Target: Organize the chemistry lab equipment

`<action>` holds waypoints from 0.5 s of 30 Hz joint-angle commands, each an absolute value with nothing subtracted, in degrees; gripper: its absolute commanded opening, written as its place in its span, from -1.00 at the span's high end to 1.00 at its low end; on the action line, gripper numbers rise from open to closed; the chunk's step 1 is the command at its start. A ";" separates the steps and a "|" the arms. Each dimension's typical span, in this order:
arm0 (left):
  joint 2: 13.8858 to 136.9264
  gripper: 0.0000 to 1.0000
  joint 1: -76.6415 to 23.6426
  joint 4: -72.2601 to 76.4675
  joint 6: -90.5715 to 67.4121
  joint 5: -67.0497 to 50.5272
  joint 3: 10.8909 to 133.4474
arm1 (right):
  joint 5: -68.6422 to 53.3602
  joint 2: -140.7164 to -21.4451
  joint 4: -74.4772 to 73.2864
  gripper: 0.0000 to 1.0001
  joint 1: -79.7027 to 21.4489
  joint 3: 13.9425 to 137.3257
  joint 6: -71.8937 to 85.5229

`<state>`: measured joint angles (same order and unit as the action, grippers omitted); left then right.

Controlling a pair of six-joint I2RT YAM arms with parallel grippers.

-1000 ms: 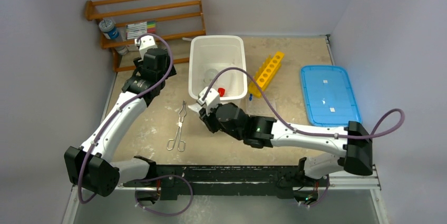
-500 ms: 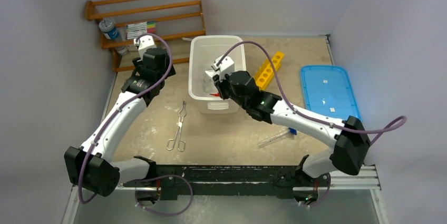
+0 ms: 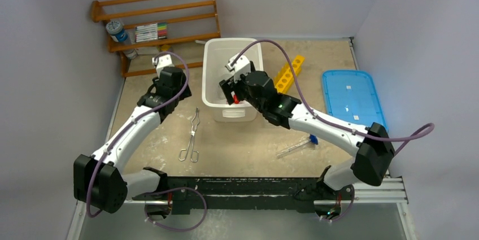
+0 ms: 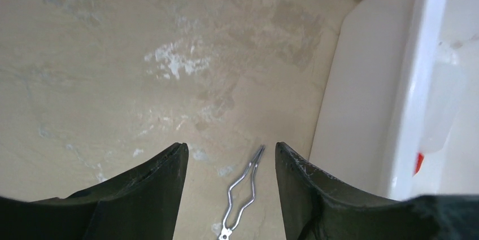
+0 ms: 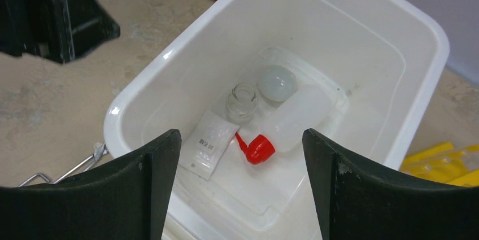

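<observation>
Beneath the right gripper (image 5: pixel 240 134), whose fingers are spread wide with nothing held between them, a white bin (image 3: pixel 233 113) is seen. Directly under the gap between the fingers, a translucent squeeze bottle (image 5: pixel 302 116) is laid on its side on the bin floor, its red cap turned towards the gripper. Just beyond the cap a tiny clear glass jar (image 5: pixel 242 101) is placed with its mouth showing. Past the jar, close against the bottle, a round frosted object (image 5: pixel 278 83) is lodged. A white-labelled packet end (image 5: pixel 209 144) is spread beside the cap.

Well behind this gripper, towards the arm bases, a thin blue-ended tube (image 3: pixel 296 147) is laid on the table (image 3: pixel 248 149), outside the bin.

The left gripper (image 4: pixel 230 147) is held above bare table, its fingers parted and empty. Below it, framed between the fingertips in the wrist view, the tip of the metal scissor-handled tongs (image 4: pixel 240 200) is seen. The tongs are laid flat on the table, touched by neither finger. To this gripper's right the bin's outer wall is seen close by, with the bottle visible over its rim.
</observation>
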<state>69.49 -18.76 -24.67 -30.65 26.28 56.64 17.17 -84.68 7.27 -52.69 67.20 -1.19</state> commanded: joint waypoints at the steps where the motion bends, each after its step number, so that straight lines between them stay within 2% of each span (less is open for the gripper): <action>1: 65.80 -0.11 -19.29 -18.74 -36.00 22.03 49.76 | 18.27 -80.18 11.63 -0.63 -50.79 69.26 -2.67; 8: 68.51 -0.08 -31.56 -19.14 -40.57 33.74 44.38 | 17.12 -79.83 10.93 -0.64 -48.17 69.30 -5.02; 15: 66.13 -0.10 -32.26 -18.00 -45.01 35.10 39.31 | 20.06 -77.65 8.11 -0.65 -44.39 68.48 -1.48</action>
